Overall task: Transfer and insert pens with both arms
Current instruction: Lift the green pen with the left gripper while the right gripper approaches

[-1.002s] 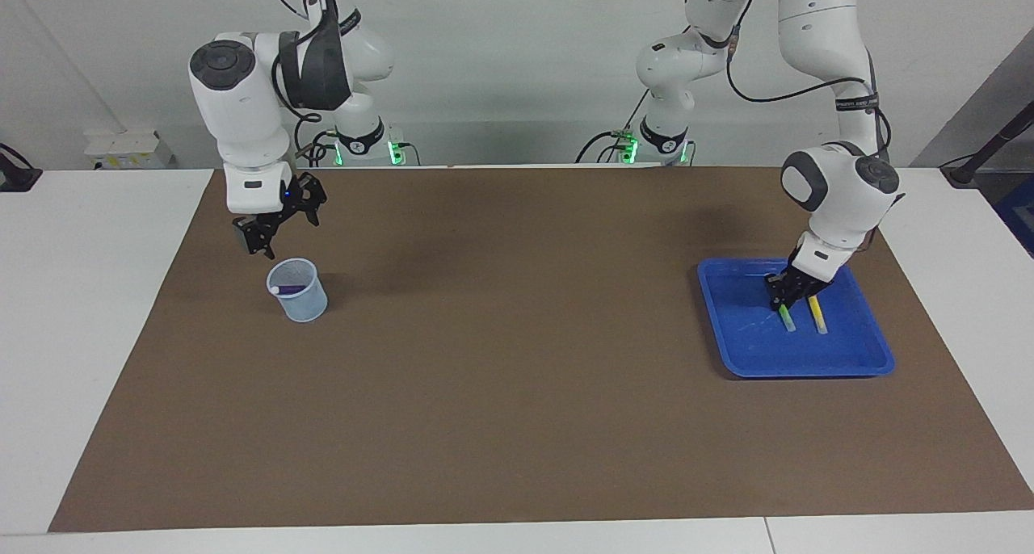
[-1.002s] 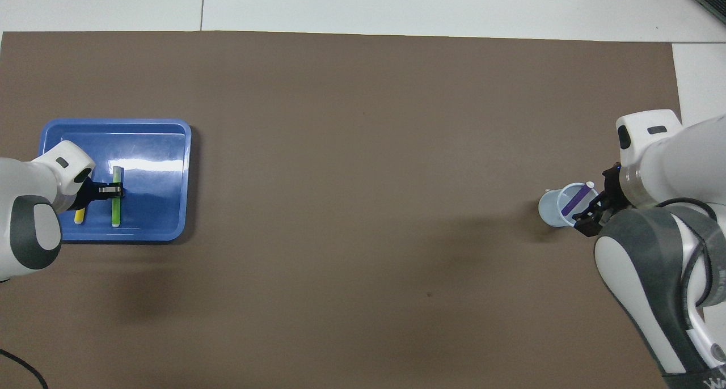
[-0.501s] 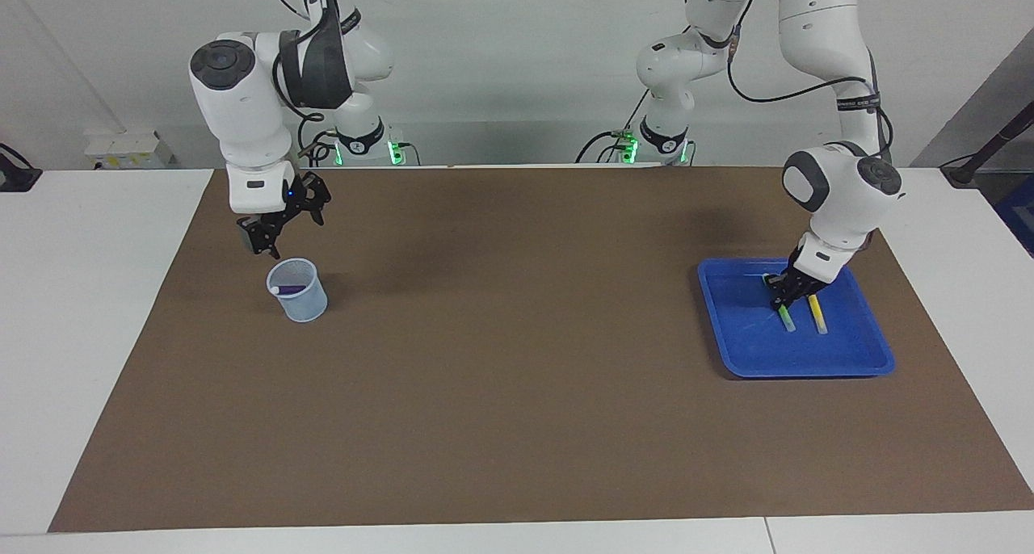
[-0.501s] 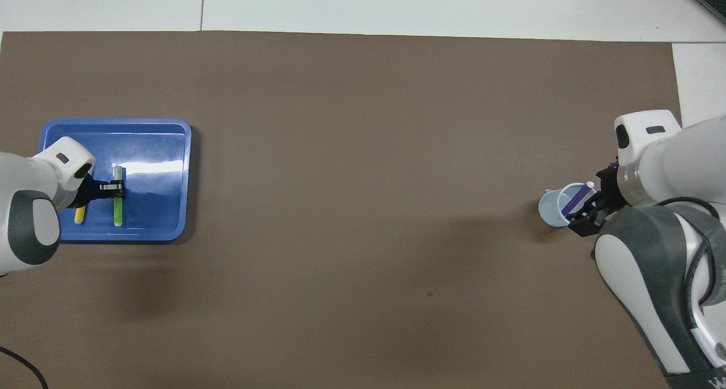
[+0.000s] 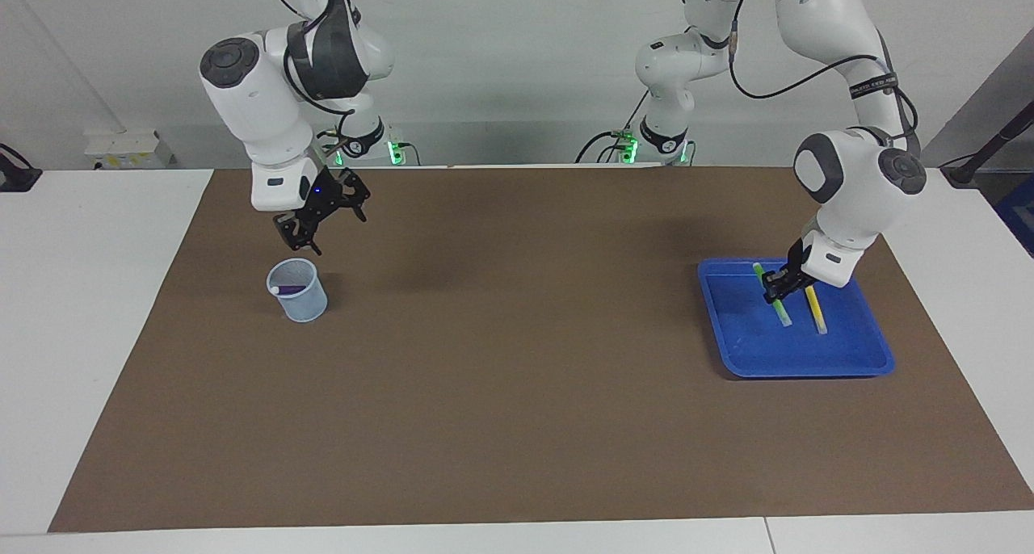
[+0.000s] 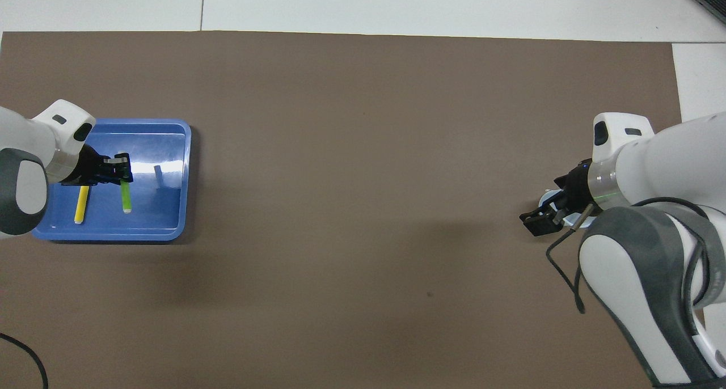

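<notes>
My left gripper (image 5: 777, 286) (image 6: 122, 172) is shut on the green pen (image 5: 782, 313) (image 6: 126, 199) and holds it tilted just above the blue tray (image 5: 751, 344) (image 6: 164, 151), pale cap end lowest. The yellow pen (image 5: 816, 309) (image 6: 81, 203) lies flat in the tray beside it. At the right arm's end, the purple pen (image 5: 289, 288) leans inside a pale blue cup (image 5: 303, 300). My right gripper (image 5: 300, 237) (image 6: 534, 223) hangs open and holds nothing, above the cup's rim. In the overhead view it covers most of the cup.
A brown mat (image 5: 517, 392) covers the white table (image 5: 81, 336) between cup and tray. A white box (image 5: 125, 148) sits at the table's edge by the right arm's base. A black cable (image 6: 22, 355) loops onto the mat near the left arm.
My left gripper has lifted the green pen off the tray floor. My right gripper has swung from beside the cup toward the table's middle.
</notes>
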Tool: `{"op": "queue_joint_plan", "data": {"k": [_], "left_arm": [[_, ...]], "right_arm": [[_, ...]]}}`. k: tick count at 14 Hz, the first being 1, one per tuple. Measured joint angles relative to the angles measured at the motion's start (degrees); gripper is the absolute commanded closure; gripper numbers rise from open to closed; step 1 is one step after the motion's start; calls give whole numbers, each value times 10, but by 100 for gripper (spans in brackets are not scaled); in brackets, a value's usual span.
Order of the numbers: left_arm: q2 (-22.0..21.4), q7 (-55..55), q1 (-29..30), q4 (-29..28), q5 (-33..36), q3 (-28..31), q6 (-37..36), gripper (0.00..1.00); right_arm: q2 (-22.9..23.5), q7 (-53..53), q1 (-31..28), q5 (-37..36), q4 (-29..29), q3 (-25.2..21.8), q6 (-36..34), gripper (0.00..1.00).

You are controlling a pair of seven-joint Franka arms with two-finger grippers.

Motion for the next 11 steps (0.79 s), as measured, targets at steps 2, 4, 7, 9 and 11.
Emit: {"op": "queue_joint_plan", "data": {"k": [2,4,7,9,11], "left_arm": [[-17,-55,-10,1,-38,-1,-17,100],[-39,-116,-23,1,-82,-2,-33,100],[-65,-214,-44,1,-137,-3,-45,100],[-75,-275,-54,1,-184,-3,-45,100],[-86,-331,-60,1,-230,-4,-46,100]], "right_arm": [[0,49,6,64,0,0,-1,0],[0,105,11,115,1,0,-1,0],[0,254,66,144,7,1,15,0],[0,341,113,158,8,4,38,0],[0,380,133,189,8,5,44,0]]}}
